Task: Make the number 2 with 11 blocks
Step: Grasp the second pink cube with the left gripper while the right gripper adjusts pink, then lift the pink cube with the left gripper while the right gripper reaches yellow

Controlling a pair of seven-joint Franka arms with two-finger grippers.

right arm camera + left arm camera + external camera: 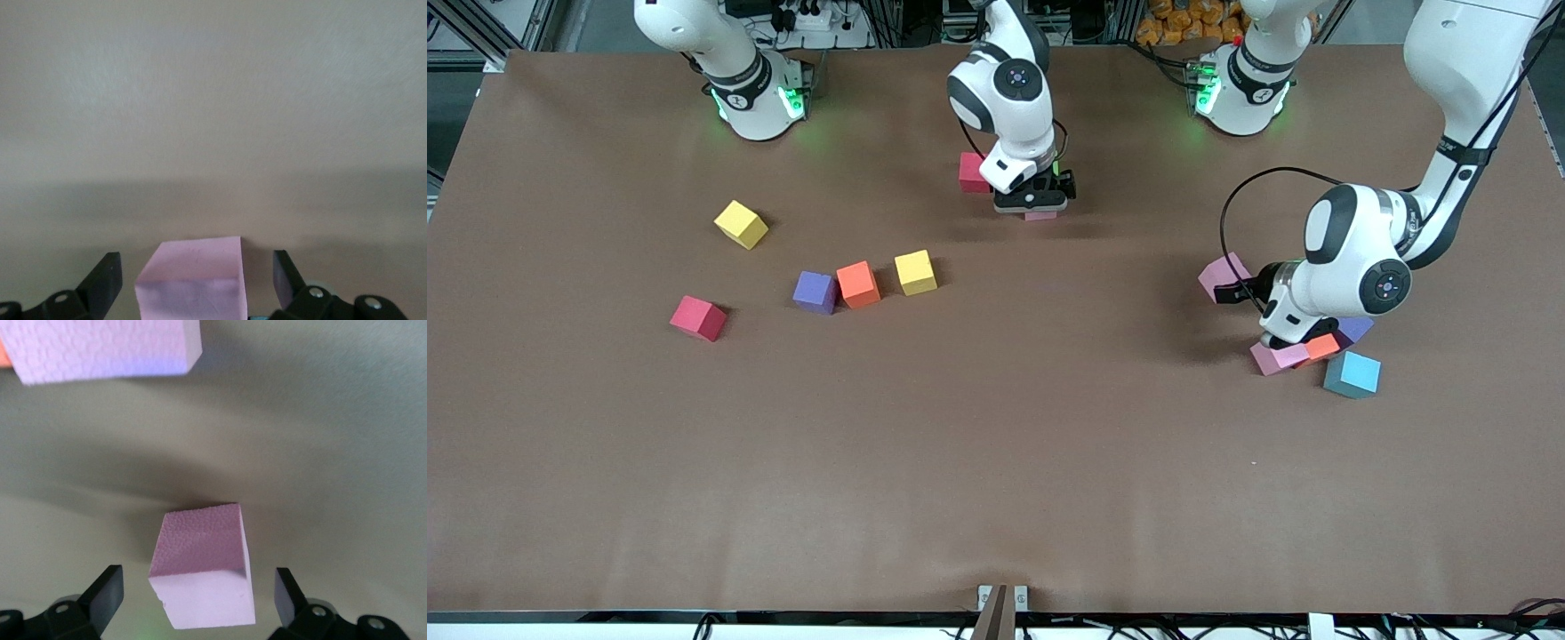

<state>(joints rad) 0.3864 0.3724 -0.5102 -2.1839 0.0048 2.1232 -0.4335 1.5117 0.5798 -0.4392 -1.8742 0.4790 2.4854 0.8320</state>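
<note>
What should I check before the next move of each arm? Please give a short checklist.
1. Right gripper fingers apart around pink block: ok.
2. Red block beside that pink block, touching it: cannot tell.
3. Left gripper fingers open, another pink block between them, untouched: ok.
4. That block square to the left fingers: ok.
5. Loose blocks at the right arm's end, such as the orange block, apart enough to pick: ok.
6. Number 2 complete: not ok.
</note>
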